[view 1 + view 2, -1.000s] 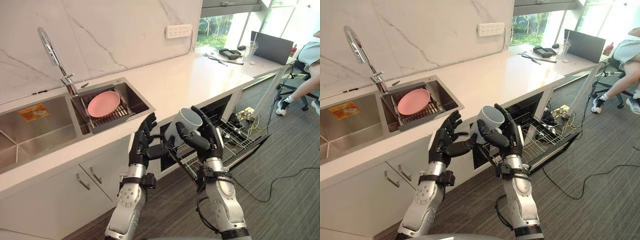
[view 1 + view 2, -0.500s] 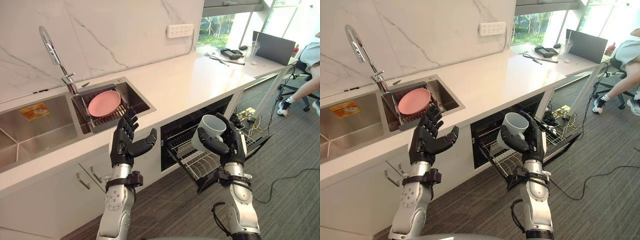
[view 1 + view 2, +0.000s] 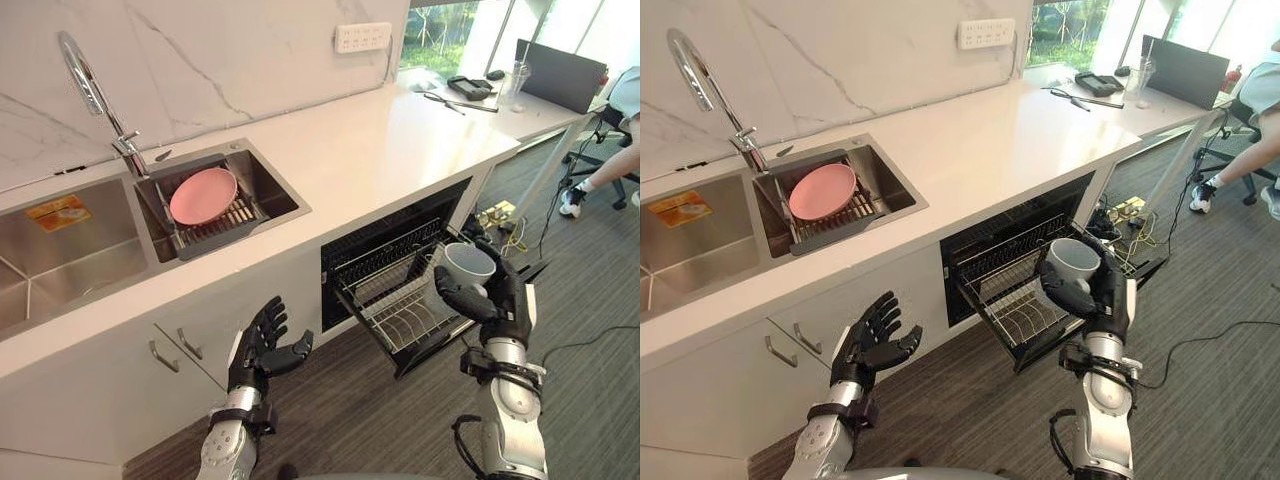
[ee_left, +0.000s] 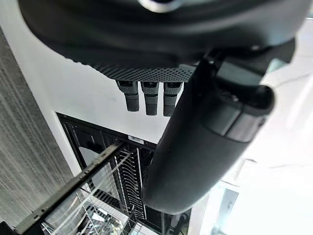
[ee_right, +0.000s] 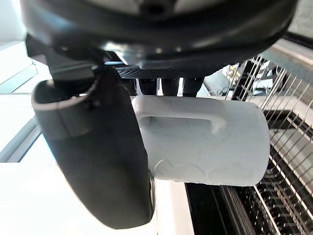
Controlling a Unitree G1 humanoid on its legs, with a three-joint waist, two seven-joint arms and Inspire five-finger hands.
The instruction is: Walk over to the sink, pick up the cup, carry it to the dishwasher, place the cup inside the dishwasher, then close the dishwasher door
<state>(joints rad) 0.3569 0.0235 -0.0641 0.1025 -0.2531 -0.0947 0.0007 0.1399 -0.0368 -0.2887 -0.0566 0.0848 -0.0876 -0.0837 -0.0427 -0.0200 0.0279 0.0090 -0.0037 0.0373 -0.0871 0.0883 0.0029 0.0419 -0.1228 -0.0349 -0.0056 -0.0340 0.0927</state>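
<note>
Presently held: a white cup [image 3: 468,264], carried in the right hand [image 3: 497,303].
Right fingers: the fingers [image 5: 168,86] are curled round the cup's body on the side of its handle [image 5: 183,119], and the thumb presses the opposite side, so the grip is firm.
Cup position: its mouth is turned upward, and it sits above the right end of the pulled-out wire rack [image 3: 398,312]. Whether it touches the wires cannot be told.
Dishwasher: the dishwasher [image 3: 385,238] stands open under the worktop [image 3: 380,140], with the rack drawn out toward the floor side.
Left hand: the left hand [image 3: 262,348] is low in front of the white cupboard doors [image 3: 120,400], left of the dishwasher and well apart from the cup.
Left fingers: the fingers [image 4: 149,100] are straight and spread with the thumb out, holding nothing.
Sink: the sink [image 3: 285,215] is set in the worktop at the left. A pink plate [image 3: 203,195] lies on a grid in its smaller basin, just in front of the tap [image 3: 88,88].
Far end: a laptop [image 3: 560,75] stands on the worktop, and a seated person's leg [image 3: 600,172] shows beside it.
</note>
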